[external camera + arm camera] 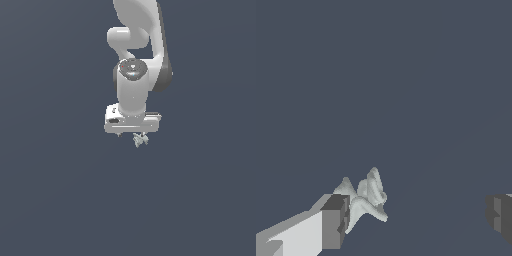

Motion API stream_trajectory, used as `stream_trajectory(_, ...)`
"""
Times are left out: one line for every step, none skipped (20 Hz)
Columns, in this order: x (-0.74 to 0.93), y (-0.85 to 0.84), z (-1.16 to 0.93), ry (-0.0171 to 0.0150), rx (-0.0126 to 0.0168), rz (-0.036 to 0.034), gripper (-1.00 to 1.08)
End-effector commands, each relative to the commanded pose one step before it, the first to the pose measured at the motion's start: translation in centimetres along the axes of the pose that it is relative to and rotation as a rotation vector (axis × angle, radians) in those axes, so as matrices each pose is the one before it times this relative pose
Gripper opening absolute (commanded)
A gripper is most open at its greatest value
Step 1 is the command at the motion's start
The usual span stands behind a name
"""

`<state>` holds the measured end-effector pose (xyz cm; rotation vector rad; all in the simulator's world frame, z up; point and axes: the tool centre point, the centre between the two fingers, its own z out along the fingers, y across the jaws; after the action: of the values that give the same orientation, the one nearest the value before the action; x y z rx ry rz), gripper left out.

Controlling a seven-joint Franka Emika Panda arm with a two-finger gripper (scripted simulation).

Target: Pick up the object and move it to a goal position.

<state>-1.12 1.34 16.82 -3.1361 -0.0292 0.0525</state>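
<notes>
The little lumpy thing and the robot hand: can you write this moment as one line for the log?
arm: one Panda | gripper: open, fingers wide apart | object: small pale pronged lump, beside one finger, far from the other | grasp: not closed | goal: not visible

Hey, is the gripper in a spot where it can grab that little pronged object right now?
Probably yes. The gripper is open, and the object lies between its fingers, right beside one and well apart from the other. Nothing else is in the way; closing may catch it off-centre.
</notes>
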Motion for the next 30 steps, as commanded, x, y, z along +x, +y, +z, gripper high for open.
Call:
stream_trajectory(0.000,0.001,0.000,0.00000,0.00000,0.00000,1.00)
stream_trajectory(-0.011,0.032,0.012,-0.00046,-0.00010,0.00051,1.00)
stream_trajectory(-0.031,0.104,0.040,-0.00144,-0.00025,0.00162,1.00)
stream_trajectory(-0.051,0.174,0.068,-0.00241,-0.00041,0.00272,1.00)
stream_trajectory(-0.071,0.241,0.094,-0.00334,-0.00056,0.00378,1.00)
stream_trajectory(-0.092,0.307,0.119,-0.00427,-0.00070,0.00482,1.00)
stream_trajectory(-0.111,0.372,0.144,-0.00518,-0.00082,0.00587,1.00)
stream_trajectory(-0.109,0.364,0.141,-0.00508,-0.00078,0.00576,1.00)
stream_trajectory(-0.087,0.294,0.113,-0.00411,-0.00061,0.00467,1.00)
stream_trajectory(-0.065,0.224,0.086,-0.00313,-0.00045,0.00359,1.00)
stream_trajectory(-0.044,0.154,0.059,-0.00216,-0.00030,0.00249,1.00)
stream_trajectory(-0.025,0.079,0.026,-0.00109,-0.00015,0.00128,1.00)
stream_trajectory(-0.006,-0.001,-0.007,0.00000,0.00000,0.00000,1.00)
stream_trajectory(0.019,-0.045,-0.014,0.00066,0.00010,-0.00071,1.00)
stream_trajectory(0.020,-0.069,-0.014,0.00092,0.00011,-0.00124,1.00)
stream_trajectory(-0.015,-0.042,0.028,0.00040,-0.00006,-0.00149,1.00)
stream_trajectory(-0.038,-0.047,0.075,0.00034,-0.00018,-0.00246,1.00)
stream_trajectory(-0.054,-0.083,0.106,0.00062,-0.00025,-0.00385,1.00)
stream_trajectory(-0.068,-0.115,0.134,0.00095,-0.00030,-0.00512,1.00)
stream_trajectory(-0.082,-0.150,0.161,0.00126,-0.00035,-0.00646,1.00)
stream_trajectory(-0.098,-0.182,0.191,0.00155,-0.00040,-0.00774,1.00)
stream_trajectory(-0.114,-0.215,0.218,0.00183,-0.00045,-0.00904,1.00)
stream_trajectory(-0.130,-0.242,0.246,0.00206,-0.00050,-0.01021,1.00)
stream_trajectory(-0.149,-0.271,0.275,0.00228,-0.00054,-0.01146,1.00)
stream_trajectory(-0.169,-0.303,0.305,0.00251,-0.00059,-0.01277,1.00)
stream_trajectory(-0.187,-0.334,0.331,0.00275,-0.00061,-0.01404,1.00)
stream_trajectory(-0.207,-0.370,0.357,0.00303,-0.00063,-0.01541,1.00)
stream_trajectory(-0.227,-0.405,0.382,0.00330,-0.00064,-0.01676,1.00)
stream_trajectory(-0.249,-0.439,0.406,0.00356,-0.00064,-0.01811,1.00)
stream_trajectory(-0.271,-0.477,0.429,0.00383,-0.00062,-0.01951,1.00)
